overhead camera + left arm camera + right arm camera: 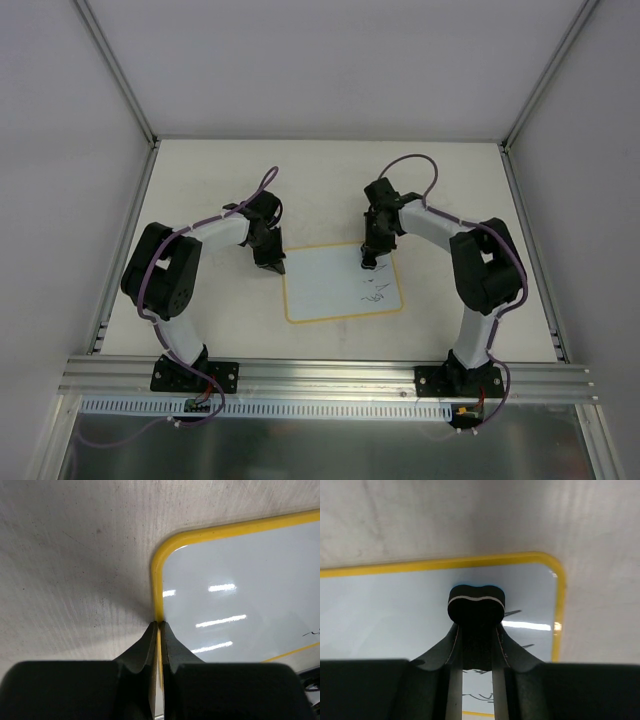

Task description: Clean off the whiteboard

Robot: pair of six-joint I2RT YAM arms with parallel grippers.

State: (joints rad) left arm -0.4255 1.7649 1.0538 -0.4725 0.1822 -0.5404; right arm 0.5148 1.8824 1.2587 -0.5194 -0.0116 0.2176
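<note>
Overhead, we see the whiteboard [335, 285] between left gripper [275, 268] and right gripper [368, 262], scribbles [375, 290] at its right. Left wrist: fingers [145, 650] together press its left rim, likely steadying it. Right wrist: fingers [437, 652] clamp an eraser [476, 605], presumably for wiping.

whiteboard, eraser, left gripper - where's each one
whiteboard [328, 285]: top view, white face.
eraser [476, 604]: right wrist view, its dark front end.
left gripper [158, 625]: left wrist view, between fingertips at the yellow rim.
</note>
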